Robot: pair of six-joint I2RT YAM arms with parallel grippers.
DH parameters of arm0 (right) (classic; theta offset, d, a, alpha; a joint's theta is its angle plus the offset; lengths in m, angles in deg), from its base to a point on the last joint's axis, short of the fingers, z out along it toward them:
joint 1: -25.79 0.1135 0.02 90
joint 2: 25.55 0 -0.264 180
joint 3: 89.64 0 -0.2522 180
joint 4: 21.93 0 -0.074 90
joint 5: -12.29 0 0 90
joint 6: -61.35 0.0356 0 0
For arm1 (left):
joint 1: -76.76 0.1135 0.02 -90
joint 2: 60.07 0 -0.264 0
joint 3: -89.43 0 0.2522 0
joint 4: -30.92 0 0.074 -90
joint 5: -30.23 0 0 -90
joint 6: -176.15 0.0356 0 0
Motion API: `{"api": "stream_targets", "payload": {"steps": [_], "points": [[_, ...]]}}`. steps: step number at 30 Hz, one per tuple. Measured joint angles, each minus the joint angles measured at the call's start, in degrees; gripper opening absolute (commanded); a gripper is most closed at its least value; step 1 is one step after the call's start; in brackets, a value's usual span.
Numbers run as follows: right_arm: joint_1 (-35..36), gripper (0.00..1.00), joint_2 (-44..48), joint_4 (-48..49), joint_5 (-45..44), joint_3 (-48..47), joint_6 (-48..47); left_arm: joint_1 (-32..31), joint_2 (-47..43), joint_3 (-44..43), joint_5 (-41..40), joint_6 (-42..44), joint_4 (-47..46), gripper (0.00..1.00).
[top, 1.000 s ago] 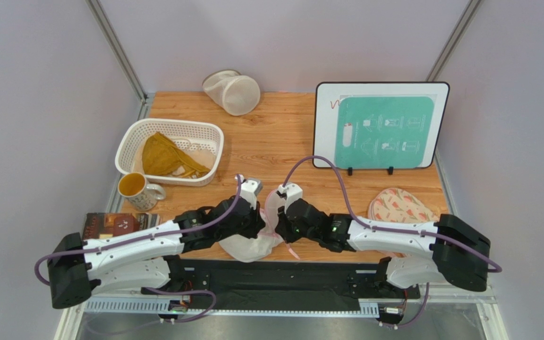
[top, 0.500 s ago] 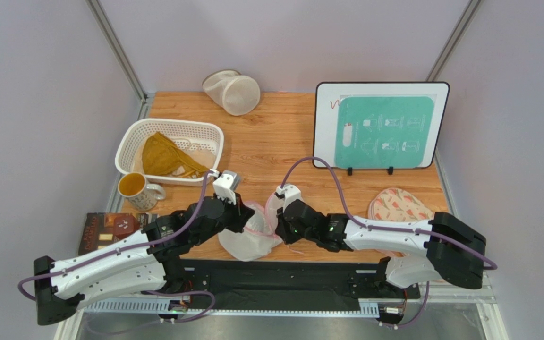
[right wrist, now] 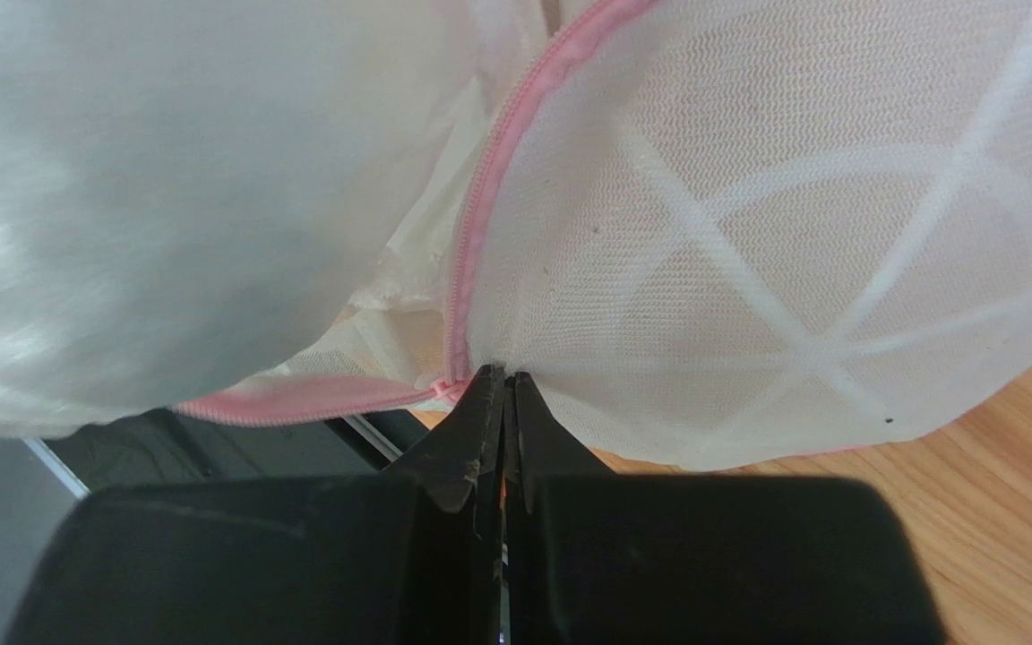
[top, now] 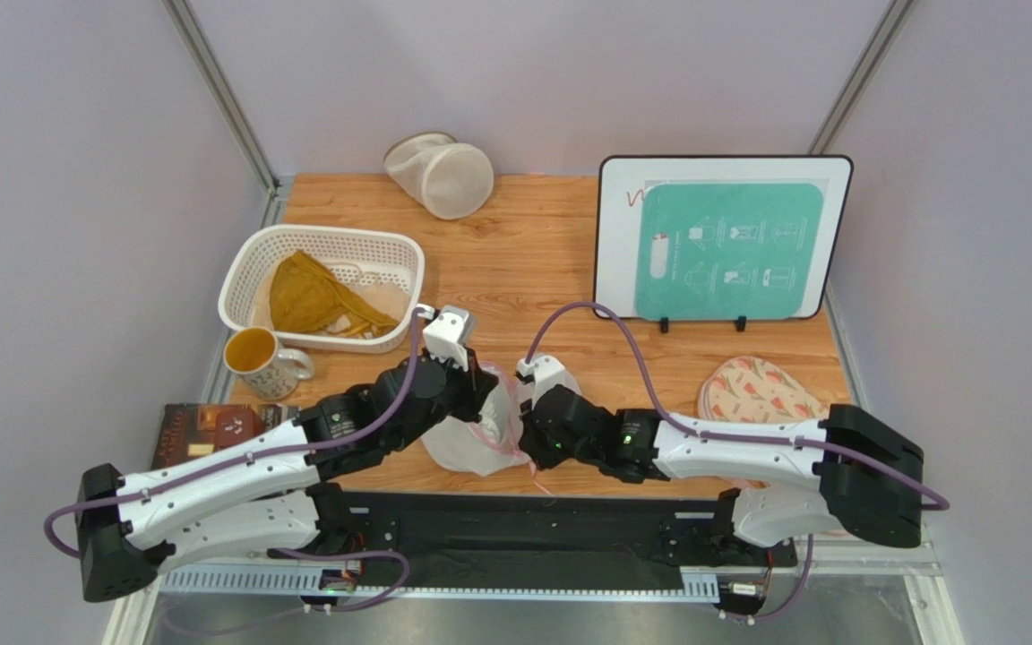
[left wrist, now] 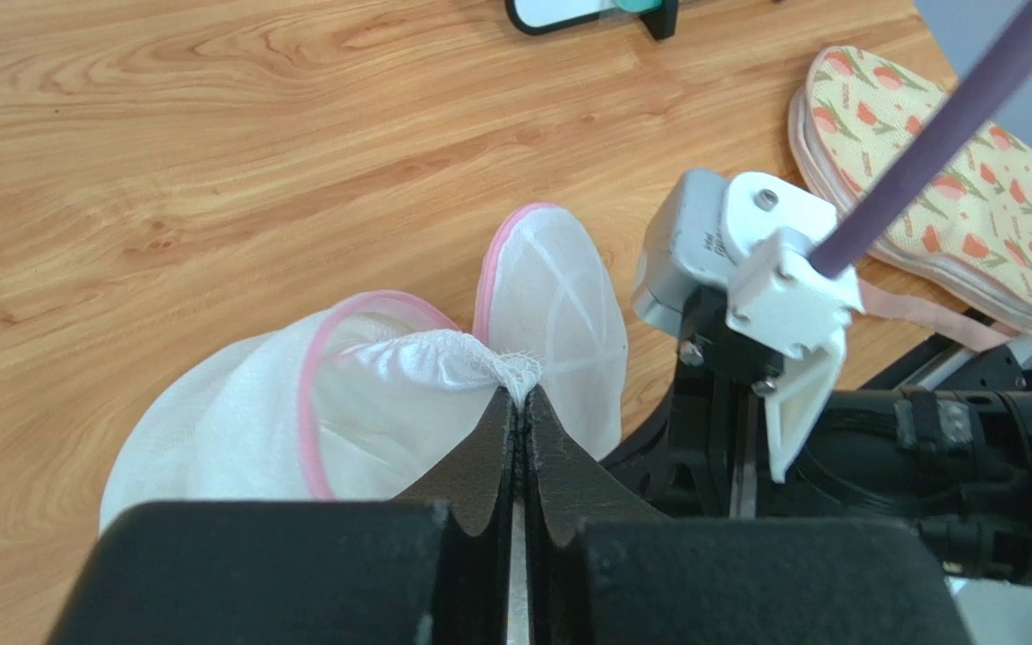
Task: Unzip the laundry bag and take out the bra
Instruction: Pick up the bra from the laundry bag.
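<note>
Top view: the bag (top: 468, 446) lay in the lower middle of the frame, at the near edge of the table (top: 535, 269), wedged between the tips of the two arms.

In the left wrist view we saw the left gripper (left wrist: 519, 393) with its fingers pressed together on a pinch of the bra (left wrist: 414, 370). This white cloth was bunched at the bag's open, pink-rimmed mouth. The rest of the bra sat inside the pouch, left of centre in that frame.

In the right wrist view the right gripper (right wrist: 497, 387) was clamped on the pink zipper trim (right wrist: 481, 229), low in the middle of the frame, where the bag's two halves met.

The relation that mattered, we judged, was this: the bra ran from the left fingers back toward the left of the left wrist frame, into the mouth. The right gripper anchored the bag from the opposite side. The left arm had the garment, so drawing it away from the right gripper would likely free it. We could not tell whether the zipper was fully open.
</note>
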Motion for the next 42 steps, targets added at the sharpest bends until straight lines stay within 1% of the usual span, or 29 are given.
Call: {"api": "stream_targets", "payload": {"steps": [5, 10, 19, 28, 31, 38, 42], "points": [[0.31, 0.00, 2.43, -1.60, -0.96, -0.61, -0.02, 0.98, 3.08, -0.37, 0.02, 0.17, -3.04, 0.00], [0.33, 0.00, 3.34, -2.34, -1.79, -0.92, -0.02, 1.57, 4.37, -3.56, 0.04, 0.46, -1.99, 0.00], [0.37, 0.00, 3.34, -3.63, -2.47, -0.92, 0.00, 2.19, -1.40, -16.13, 1.03, 2.29, 3.52, 0.00], [0.37, 0.00, 3.93, -4.92, -3.45, -0.92, 0.00, 2.25, -6.12, -21.22, 5.22, 2.36, 11.15, 0.00], [0.37, 0.00, 4.35, -5.33, -3.72, -0.92, 0.00, 2.25, -5.79, -25.77, 6.56, 3.19, 14.27, 0.00], [0.37, 0.00, 4.98, -6.71, -4.00, -0.92, -0.02, 2.27, -2.93, -42.38, 6.93, 8.26, 20.68, 0.00], [0.37, 0.00, 5.46, -7.45, -4.28, -0.92, -0.02, 2.40, -0.26, -49.66, 6.19, 11.98, 23.41, 0.00]]}}
